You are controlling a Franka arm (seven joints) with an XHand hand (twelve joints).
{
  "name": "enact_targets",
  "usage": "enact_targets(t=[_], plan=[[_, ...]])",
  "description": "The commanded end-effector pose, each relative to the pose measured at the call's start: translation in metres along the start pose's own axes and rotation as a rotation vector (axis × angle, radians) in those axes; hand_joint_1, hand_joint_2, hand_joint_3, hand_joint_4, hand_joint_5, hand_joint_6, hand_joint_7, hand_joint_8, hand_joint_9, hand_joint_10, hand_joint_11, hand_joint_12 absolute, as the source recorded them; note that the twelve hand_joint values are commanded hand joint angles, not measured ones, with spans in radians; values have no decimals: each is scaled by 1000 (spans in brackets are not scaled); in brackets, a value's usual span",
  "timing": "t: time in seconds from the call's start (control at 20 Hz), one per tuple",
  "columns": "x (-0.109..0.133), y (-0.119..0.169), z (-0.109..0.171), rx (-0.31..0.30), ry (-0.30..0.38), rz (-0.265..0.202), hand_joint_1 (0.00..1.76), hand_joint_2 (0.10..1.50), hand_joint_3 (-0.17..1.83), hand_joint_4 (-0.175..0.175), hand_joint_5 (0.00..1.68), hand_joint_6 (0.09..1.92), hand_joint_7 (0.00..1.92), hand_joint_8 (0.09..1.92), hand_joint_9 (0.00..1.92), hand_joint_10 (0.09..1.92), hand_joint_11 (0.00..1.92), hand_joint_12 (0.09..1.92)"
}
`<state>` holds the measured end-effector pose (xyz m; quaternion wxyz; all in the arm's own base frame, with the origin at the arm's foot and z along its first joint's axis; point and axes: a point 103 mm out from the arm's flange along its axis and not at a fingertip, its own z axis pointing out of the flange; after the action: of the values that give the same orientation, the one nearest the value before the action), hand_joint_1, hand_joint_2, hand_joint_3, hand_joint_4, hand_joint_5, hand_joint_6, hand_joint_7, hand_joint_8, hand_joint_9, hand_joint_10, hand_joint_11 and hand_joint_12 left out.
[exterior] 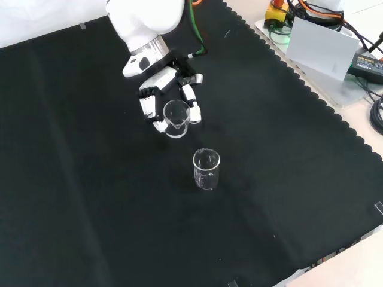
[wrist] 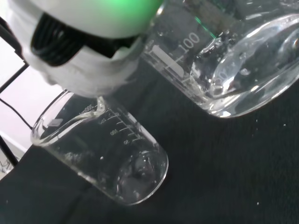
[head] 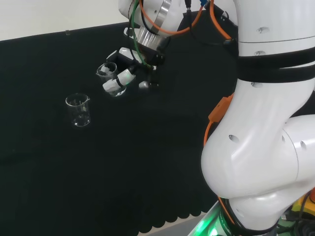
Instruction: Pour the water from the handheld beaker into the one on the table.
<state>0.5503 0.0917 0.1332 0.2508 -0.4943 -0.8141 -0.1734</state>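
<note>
Where black cloth [exterior: 90, 197] spreads: fingers [exterior: 157, 95] curled round held beaker [exterior: 176, 118], another beaker [exterior: 206, 169] near.

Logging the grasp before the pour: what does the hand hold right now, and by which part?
The hand holds a clear beaker by its side wall, fingers and thumb curled around it. The other beaker stands apart on the cloth.
</note>
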Motion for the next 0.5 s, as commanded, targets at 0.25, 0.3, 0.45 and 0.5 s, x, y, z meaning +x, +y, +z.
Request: enact_targets(t=[0.25, 0.3, 0.45, 0.5], plan=[[15, -9, -8, 55, -70, -11, 1312, 656, 662, -175, 1230, 715, 1299, 674, 1512, 665, 1208, 771], [17, -9, -9, 65, -80, -12, 1312, 656, 662, -175, 1230, 716, 1299, 675, 1512, 666, 1208, 771], [23, -8, -9, 87, -99, -13, 1312, 655, 664, -175, 1229, 717, 1298, 677, 1513, 668, 1208, 771], [25, -7, -9, 97, -110, -14, 1312, 655, 665, -175, 1229, 718, 1298, 677, 1513, 669, 1208, 771]])
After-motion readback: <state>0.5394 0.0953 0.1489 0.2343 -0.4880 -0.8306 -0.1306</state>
